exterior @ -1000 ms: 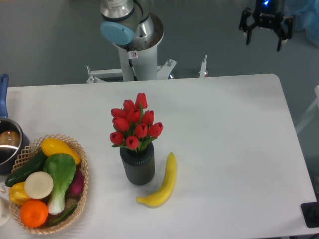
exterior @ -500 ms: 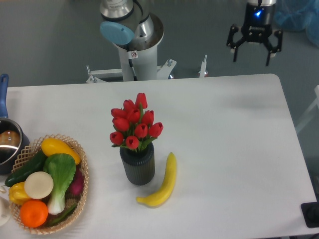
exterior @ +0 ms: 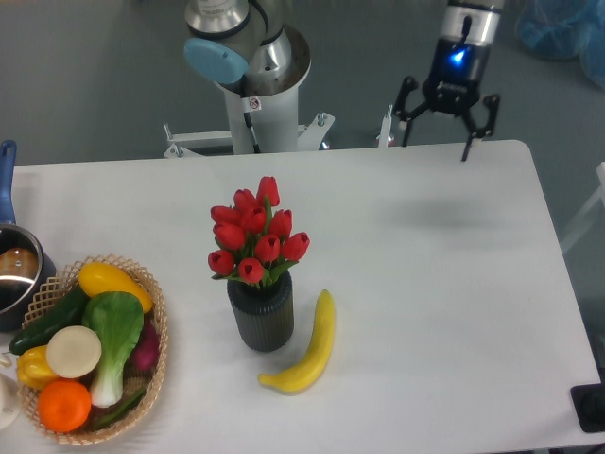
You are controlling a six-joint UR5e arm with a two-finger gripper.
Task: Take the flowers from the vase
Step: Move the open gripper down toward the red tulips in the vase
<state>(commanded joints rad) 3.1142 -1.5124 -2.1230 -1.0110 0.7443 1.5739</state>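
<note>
A white table point(exterior: 454, 284) stands on a grey floor. At its left edge sit one steel pot point(exterior: 14, 274) and one wicker basket point(exterior: 156, 364) of vegetables. Mid-table, the flowers point(exterior: 255, 236), about ten red tulip buds, stand in the single ribbed dark vase point(exterior: 261, 317), one banana point(exterior: 307, 350) just beside it. The gripper point(exterior: 442, 132) hangs over the far edge, fingers spread, holding nothing. No writing is legible.
</note>
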